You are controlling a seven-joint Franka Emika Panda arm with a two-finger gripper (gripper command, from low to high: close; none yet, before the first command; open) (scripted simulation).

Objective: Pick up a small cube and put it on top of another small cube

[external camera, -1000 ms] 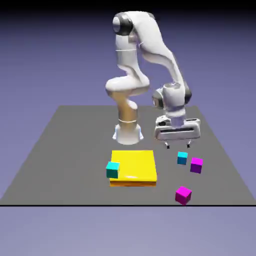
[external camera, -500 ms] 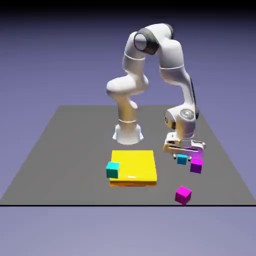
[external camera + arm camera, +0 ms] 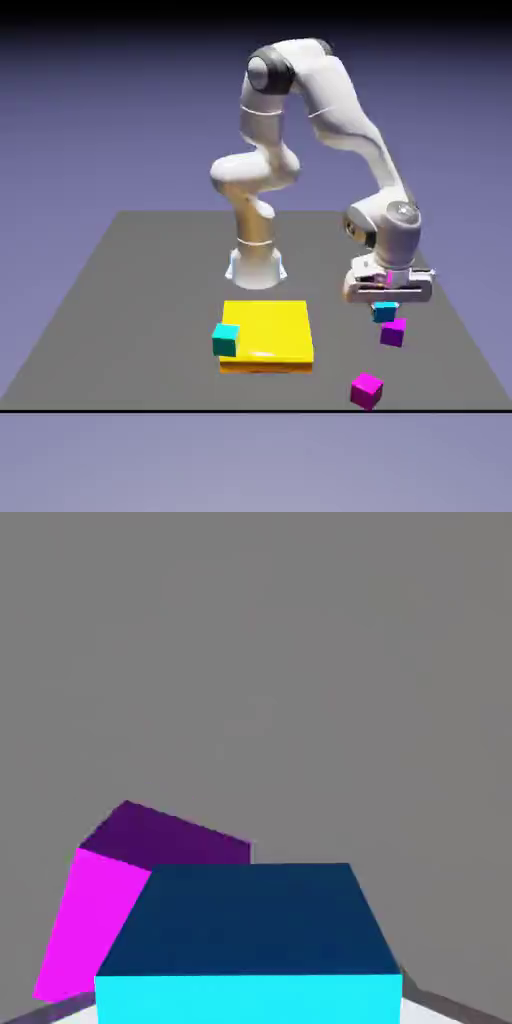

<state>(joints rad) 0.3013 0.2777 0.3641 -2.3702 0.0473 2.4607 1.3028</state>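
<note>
Cyan-blue small cube [image 3: 385,312] is held in the pincer [image 3: 386,304], lifted off the table [image 3: 120,300].
In the frame's right middle, it hangs just above a magenta cube [image 3: 393,332].

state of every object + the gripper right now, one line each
gripper: shut on the small cyan cube, above the table
small cyan cube: held off the table, just above the nearer-to-arm magenta cube
magenta cube under it: resting on the table, nothing on top yet
second magenta cube: on the table near the front edge, alone
teal cube: resting on top of the yellow slab's left edge
yellow slab: flat on the table
</note>
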